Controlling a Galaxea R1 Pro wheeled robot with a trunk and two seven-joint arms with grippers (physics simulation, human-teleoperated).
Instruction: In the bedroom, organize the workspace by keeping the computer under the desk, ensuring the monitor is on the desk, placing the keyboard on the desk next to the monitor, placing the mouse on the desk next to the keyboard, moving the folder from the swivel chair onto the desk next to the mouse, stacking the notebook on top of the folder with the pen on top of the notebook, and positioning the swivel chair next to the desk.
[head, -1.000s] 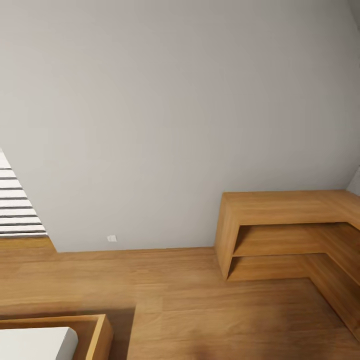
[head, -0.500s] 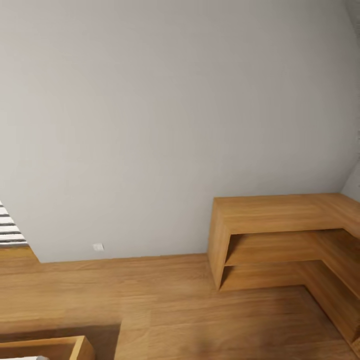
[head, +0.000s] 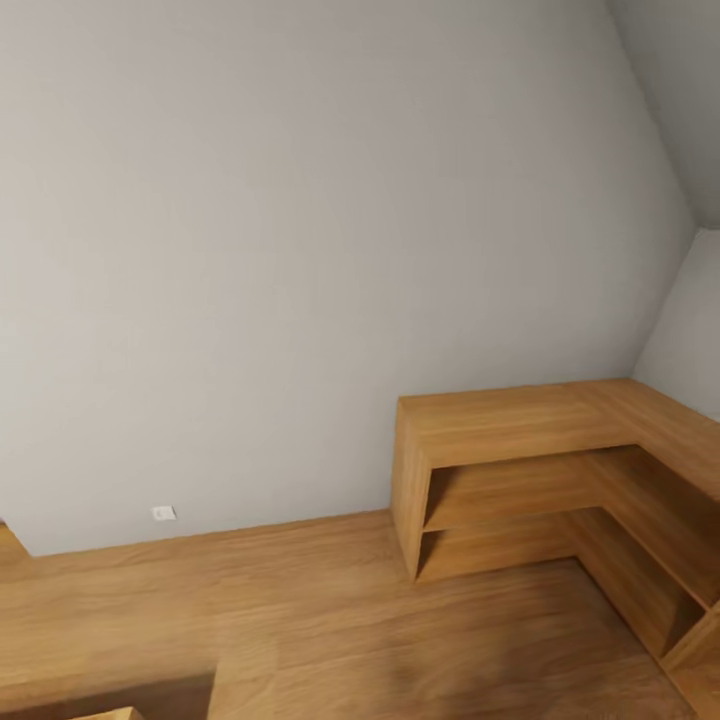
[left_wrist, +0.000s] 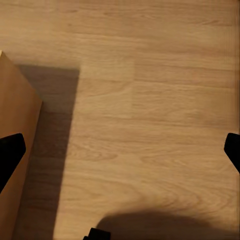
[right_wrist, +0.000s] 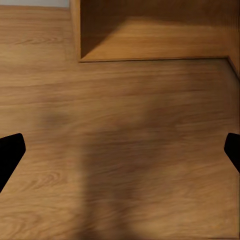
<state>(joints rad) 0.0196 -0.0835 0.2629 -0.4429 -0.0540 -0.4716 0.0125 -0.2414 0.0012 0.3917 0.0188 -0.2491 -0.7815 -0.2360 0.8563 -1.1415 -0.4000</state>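
- Head view: we face a plain grey wall (head: 300, 250) of the bedroom, with a small white wall socket (head: 163, 513) low down, just above the light wood floor (head: 300, 600).
- An L-shaped wooden shelf unit (head: 500, 420) stands in the corner against the wall, its two open shelves bare; we judge it to be built-in storage, not the black desk of the task.
- Location of the task's things: no desk, monitor, keyboard, mouse, folder, notebook, pen, chair or computer can be placed from these views; we judge the robot to be in transit, looking for the workspace.
- Left wrist view: the left gripper (left_wrist: 120, 145) points down at bare floor, its dark fingertips (left_wrist: 10, 150) at opposite edges of the picture, so the jaws stand wide apart and hold nothing. A wooden box side (left_wrist: 15, 130) casts a shadow beside it, a closeness the head view barely hints at.
- Right wrist view: the right gripper (right_wrist: 120, 147) likewise hangs spread and empty over the floor, its fingertips (right_wrist: 10, 150) far apart. Ahead we see the shelf unit's lowest bay (right_wrist: 150, 30) from above.
- We judge both arms to be carried low and spread for travel.
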